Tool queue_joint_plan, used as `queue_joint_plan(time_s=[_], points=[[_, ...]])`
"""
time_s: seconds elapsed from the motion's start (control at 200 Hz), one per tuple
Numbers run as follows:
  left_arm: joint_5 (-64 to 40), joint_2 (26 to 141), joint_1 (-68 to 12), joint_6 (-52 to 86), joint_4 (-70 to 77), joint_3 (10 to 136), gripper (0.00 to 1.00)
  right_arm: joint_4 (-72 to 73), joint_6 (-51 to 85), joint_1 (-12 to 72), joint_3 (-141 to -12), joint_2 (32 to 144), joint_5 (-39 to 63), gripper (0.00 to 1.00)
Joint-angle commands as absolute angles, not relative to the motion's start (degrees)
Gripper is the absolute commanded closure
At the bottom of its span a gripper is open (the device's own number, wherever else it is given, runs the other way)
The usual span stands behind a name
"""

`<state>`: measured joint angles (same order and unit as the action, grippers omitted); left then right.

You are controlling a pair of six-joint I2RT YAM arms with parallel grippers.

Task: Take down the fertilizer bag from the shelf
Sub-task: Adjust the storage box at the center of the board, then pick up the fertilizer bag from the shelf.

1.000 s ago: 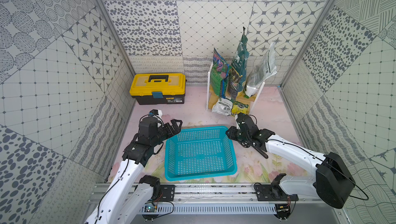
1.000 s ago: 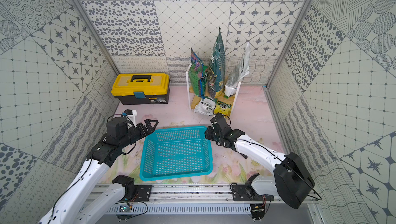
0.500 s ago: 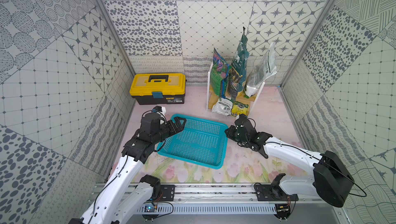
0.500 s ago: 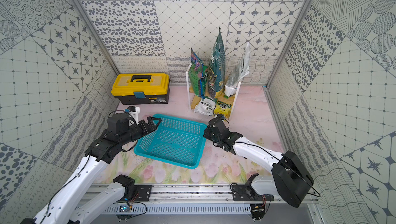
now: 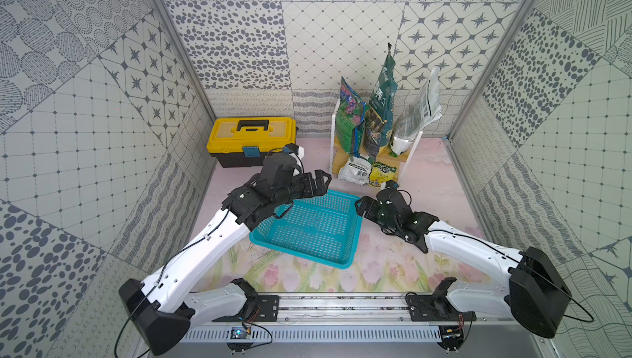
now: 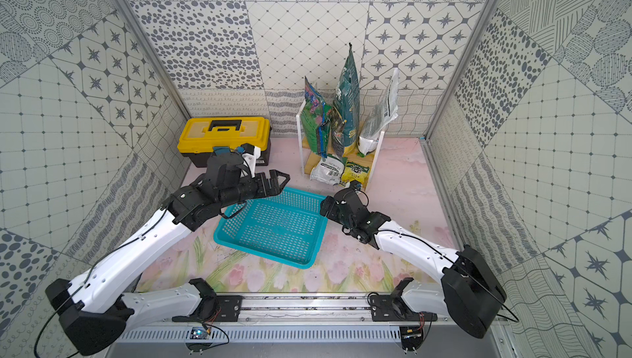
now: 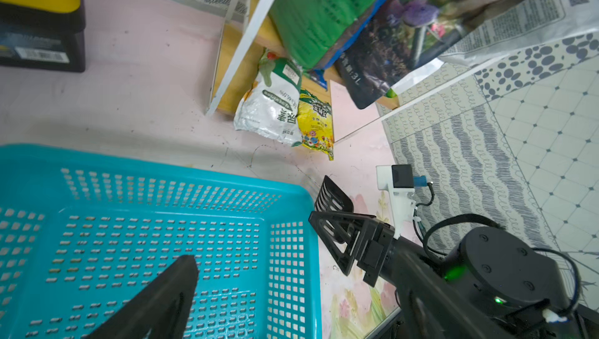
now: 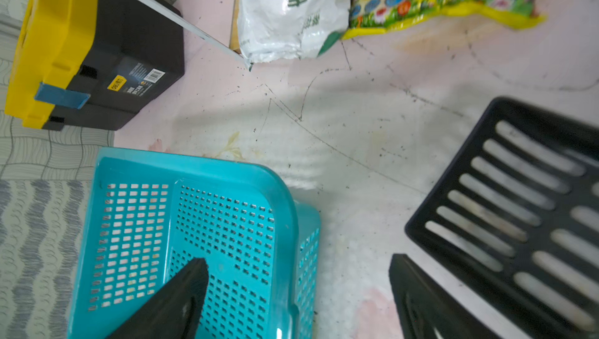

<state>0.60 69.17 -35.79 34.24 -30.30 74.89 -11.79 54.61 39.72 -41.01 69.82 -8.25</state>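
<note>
Left gripper (image 5: 319, 183) hangs spread and empty over the teal basket (image 5: 355, 236); the right gripper (image 5: 361, 206), jaws likewise apart, sits just beside the basket's corner, with the fertilizer bags (image 5: 381, 110) untouched on the shelf (image 5: 411, 154) behind. Judged next: a reach up to that rack. Which bag is meant is unclear, and the tall bags hide the upper board.

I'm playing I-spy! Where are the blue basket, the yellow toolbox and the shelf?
blue basket (image 5: 314, 229), in a top view, on its mesh floor.
yellow toolbox (image 5: 225, 132), in a top view, on its yellow lid.
shelf (image 7: 243, 84), in the left wrist view, on its wooden board.
</note>
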Motion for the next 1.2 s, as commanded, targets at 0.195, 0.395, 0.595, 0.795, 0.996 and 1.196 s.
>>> queue_joint_plan(time_s=[0.195, 0.395, 0.595, 0.795, 0.996, 1.196], points=[[12.1, 92.1, -42.3, 21.1, -24.5, 106.4, 0.0, -19.0, 45.5, 27.2, -39.5, 60.3, 2.9, 0.04], [14.6, 105.6, -43.5, 15.8, -24.9, 125.8, 0.0, -23.2, 43.5, 22.0, -41.3, 58.9, 4.9, 0.03], [20.4, 113.5, -43.5, 11.9, -23.7, 135.9, 0.16, -21.9, 41.8, 16.6, -42.0, 58.3, 12.8, 0.03], [23.6, 115.8, -43.5, 10.8, -21.8, 136.0, 0.38, -21.8, 41.1, 16.0, -41.8, 56.8, 11.8, 0.05], [25.3, 119.0, -43.4, 11.2, -20.4, 136.6, 0.38, -21.9, 40.1, 15.6, -41.6, 57.2, 12.0, 0.06], [27.0, 121.2, -43.1, 12.5, -22.8, 137.8, 0.39, -21.9, 39.6, 14.9, -41.9, 57.4, 12.4, 0.06]])
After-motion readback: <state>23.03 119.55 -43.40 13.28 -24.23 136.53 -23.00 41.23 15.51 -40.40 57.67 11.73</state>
